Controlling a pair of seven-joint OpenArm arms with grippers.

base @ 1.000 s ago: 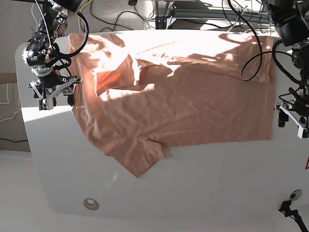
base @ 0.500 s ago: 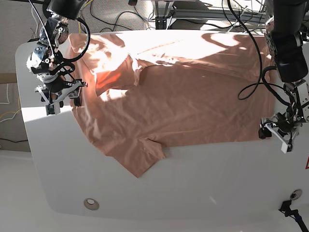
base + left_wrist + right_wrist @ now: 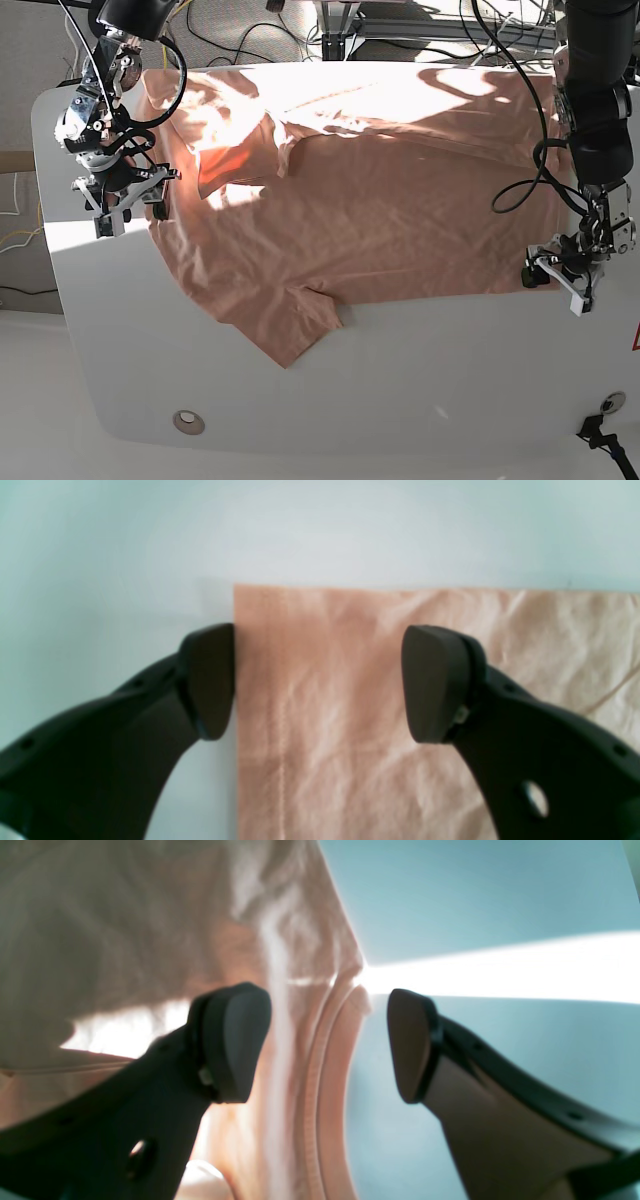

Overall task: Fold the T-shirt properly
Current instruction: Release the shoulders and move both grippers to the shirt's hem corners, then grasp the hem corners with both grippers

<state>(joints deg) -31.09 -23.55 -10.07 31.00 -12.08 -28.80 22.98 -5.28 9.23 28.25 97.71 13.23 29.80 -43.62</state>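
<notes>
Both sets of fingers apart, nothing held: left gripper should pinch the salmon-pink cotton T-shirt hem corner, right gripper the ribbed collar, both flush to the white worktop.

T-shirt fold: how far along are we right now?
Done: the salmon-pink cotton T-shirt lies spread on the white table, its far sleeve already turned in. In hand: the left gripper stands open over the bottom hem corner, the right gripper open astride the ribbed neckline; neither grips fabric. Left: the near sleeve and the remaining body folds.
</notes>
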